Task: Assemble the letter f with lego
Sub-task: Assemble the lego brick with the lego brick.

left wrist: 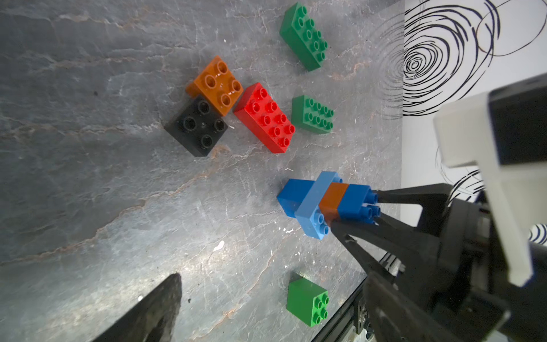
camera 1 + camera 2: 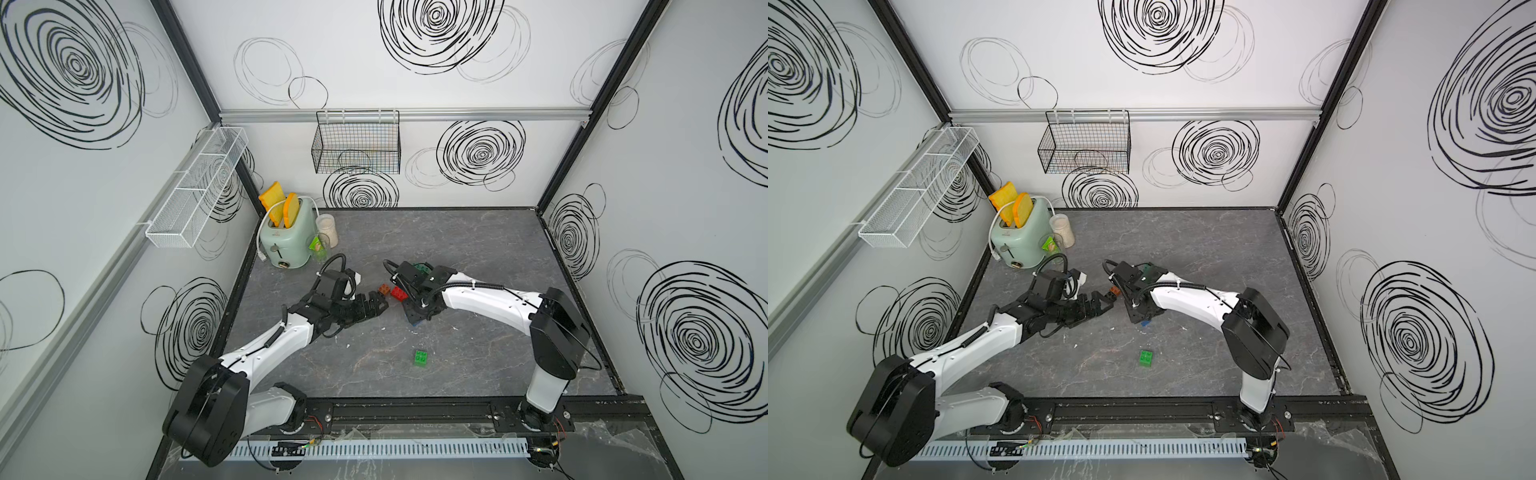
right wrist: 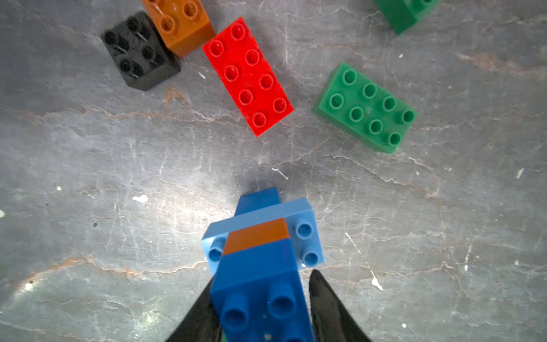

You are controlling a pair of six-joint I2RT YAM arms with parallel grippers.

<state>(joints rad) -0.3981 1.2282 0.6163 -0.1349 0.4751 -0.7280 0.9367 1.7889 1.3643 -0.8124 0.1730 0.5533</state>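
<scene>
A lego stack [image 3: 260, 251] stands on the table: blue brick, light blue oblong laid crosswise, orange, blue on top [image 1: 352, 201]. My right gripper [image 3: 262, 277] straddles the top blue brick from above, its jaws slightly parted with a gap at one finger [image 3: 321, 293]. In both top views the right gripper [image 2: 415, 318] hides most of the stack. My left gripper [image 2: 376, 305] hovers wide open and empty to the left of it, its fingers [image 1: 165, 302] far apart. Loose lego: black [image 1: 196, 125], orange [image 1: 216, 84], red [image 1: 265, 117], two green oblongs [image 1: 313, 114] [image 1: 305, 37].
A small green brick [image 2: 422, 358] sits upright nearer the front edge. A mint toaster [image 2: 286, 239] with bread, a jar [image 2: 327, 228] and a green packet stand at the back left corner. Wire baskets [image 2: 356, 143] hang on the walls.
</scene>
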